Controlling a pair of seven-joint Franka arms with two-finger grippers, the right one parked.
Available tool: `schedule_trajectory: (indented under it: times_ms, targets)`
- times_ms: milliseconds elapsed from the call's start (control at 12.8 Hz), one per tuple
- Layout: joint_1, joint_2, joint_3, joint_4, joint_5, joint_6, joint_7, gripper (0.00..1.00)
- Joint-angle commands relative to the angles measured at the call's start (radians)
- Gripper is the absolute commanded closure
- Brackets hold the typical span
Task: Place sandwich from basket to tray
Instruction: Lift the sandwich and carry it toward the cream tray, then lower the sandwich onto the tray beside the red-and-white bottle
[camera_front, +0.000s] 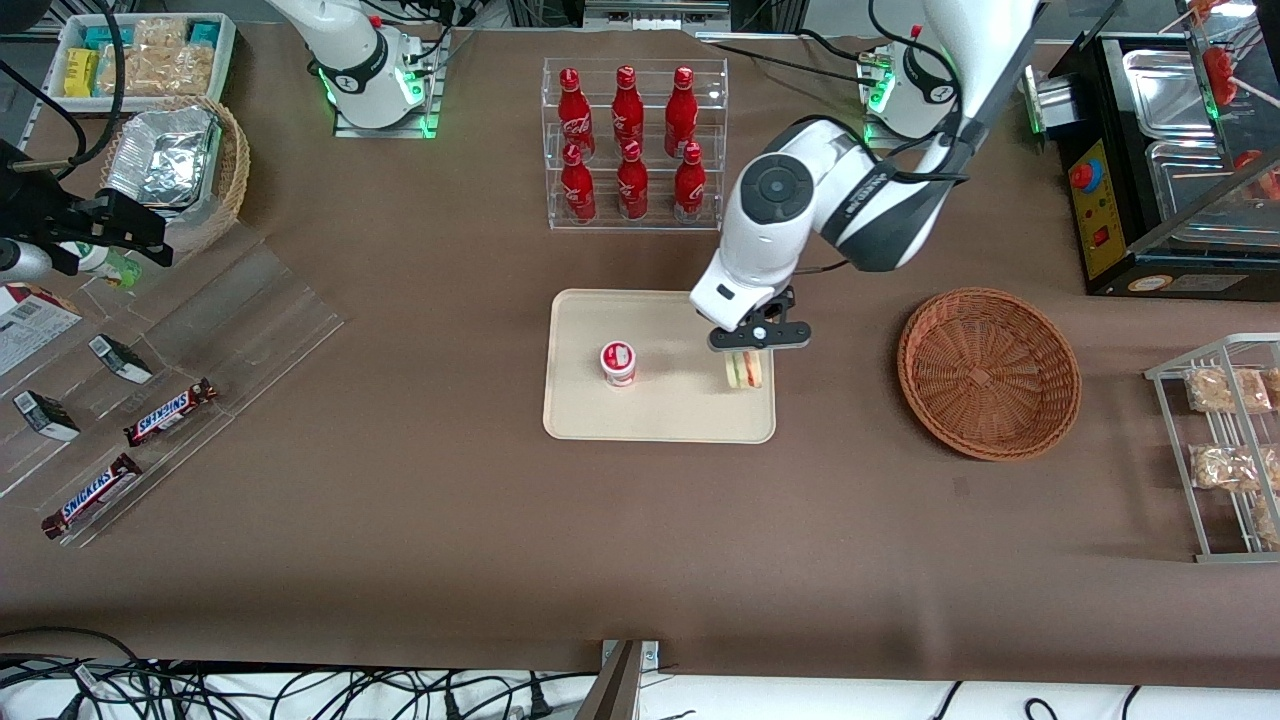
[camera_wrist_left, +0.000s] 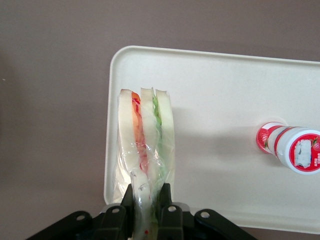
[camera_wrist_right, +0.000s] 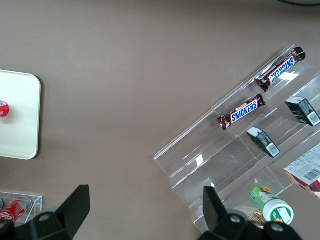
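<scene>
While clamped on the sandwich (camera_front: 745, 371), gripper (camera_front: 759, 345) hangs over the tray (camera_front: 660, 420) edge nearest the basket (camera_front: 988, 372). Fingers (camera_wrist_left: 166, 196) pinched on the clear wrap at one end of the wedge, per wrist cam; grip confirmed, jaws nearly together w/ only wrap + bread end between. Sandwich held on edge, three pale bread slices w/ red/orange filling on one side, green on the other. Lower part is held clear above tray surface, just inside the rounded rim. Not in basket: wicker bowl sits well apart, toward working arm's end of table, nothing visible inside.

On tray: small white yogurt cup (camera_front: 618, 363) w/ red label, upright in front cam, near tray middle, apart from sandwich, toward parked arm's end. Seen in wrist cam too (camera_wrist_left: 292, 148).

Farther from front cam than tray: clear rack of red soda bottles (camera_front: 630, 140), six visible, two rows. Toward parked arm's end: clear acrylic display steps w/ two Snickers bars (camera_front: 170, 412), small dark boxes beside them. Tan wicker basket w/ foil containers (camera_front: 165, 165) near that table corner. Toward working arm's end: wire rack w/ pale snack bags (camera_front: 1225, 390), black appliance w/ metal trays (camera_front: 1160, 150).
</scene>
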Motion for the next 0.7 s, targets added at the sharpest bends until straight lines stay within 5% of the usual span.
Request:
schedule_trajectory:
  times_ms: [0, 623]
  targets:
    - [-0.032, 0.063, 0.005, 0.032, 0.047, 0.04, -0.048, 0.77]
    - [-0.043, 0.152, 0.008, 0.056, 0.088, 0.097, -0.057, 0.78]
